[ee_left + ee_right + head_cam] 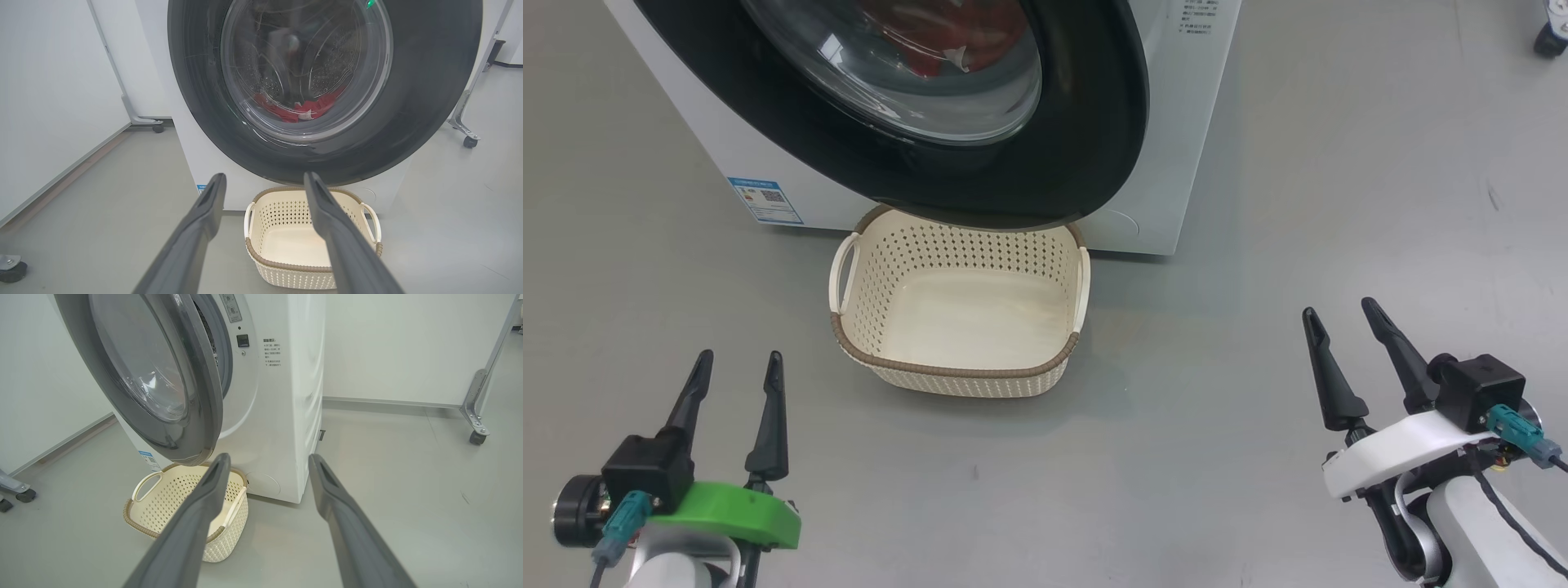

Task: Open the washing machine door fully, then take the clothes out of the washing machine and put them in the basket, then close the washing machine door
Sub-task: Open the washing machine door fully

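The white washing machine [1168, 122] stands ahead, and its black-rimmed round door [1086, 122] hangs slightly ajar, swung out a little over the basket. Red clothes [304, 110] lie in the drum behind the glass. On the floor in front sits the cream perforated basket [956, 371], nothing inside it. My left gripper [737, 361] stands open at the lower left, well short of the basket. At the lower right, my right gripper [1339, 314] is open too, away from the machine. In the right wrist view the door [196, 388] shows edge-on with a gap to the machine front.
A blue label [766, 200] marks the machine's lower left front. White panels on castored frames [476, 435] stand beside and behind the machine. A castor [157, 128] rests near the left wall. Grey floor spreads open around the basket.
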You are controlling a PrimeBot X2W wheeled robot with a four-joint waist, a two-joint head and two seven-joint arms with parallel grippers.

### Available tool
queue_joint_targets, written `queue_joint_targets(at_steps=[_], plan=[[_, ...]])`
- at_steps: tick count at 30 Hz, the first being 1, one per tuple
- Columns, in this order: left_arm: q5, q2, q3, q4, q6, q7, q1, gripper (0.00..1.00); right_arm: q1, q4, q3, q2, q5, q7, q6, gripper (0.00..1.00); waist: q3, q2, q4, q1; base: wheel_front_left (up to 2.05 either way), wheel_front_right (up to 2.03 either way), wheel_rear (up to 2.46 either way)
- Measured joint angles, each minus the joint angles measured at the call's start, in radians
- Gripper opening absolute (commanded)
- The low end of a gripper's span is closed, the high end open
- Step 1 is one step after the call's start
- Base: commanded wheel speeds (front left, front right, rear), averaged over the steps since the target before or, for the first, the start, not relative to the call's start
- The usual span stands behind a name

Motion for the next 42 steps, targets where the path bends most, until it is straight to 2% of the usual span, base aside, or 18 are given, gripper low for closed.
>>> queue_joint_targets(at_steps=[9,21,42], plan=[[0.004,-0.002,-0.013,-0.001,0.000,0.000,0.005,1.00,0.036,-0.046,-0.027,0.009,-0.020,-0.004,-0.020,1.00,-0.004,0.0000,-0.009,0.0000,0.00,0.00,0.00],[0.008,-0.003,-0.021,-0.001,0.000,0.000,0.009,1.00,0.063,-0.102,-0.068,0.032,-0.055,-0.004,-0.029,1.00,-0.006,0.0000,-0.010,0.0000,0.00,0.00,0.00],[0.010,-0.005,-0.024,0.000,0.000,0.000,0.015,1.00,0.109,-0.146,-0.108,0.057,-0.083,-0.004,-0.027,1.00,-0.009,0.0000,-0.009,0.0000,0.00,0.00,0.00]])
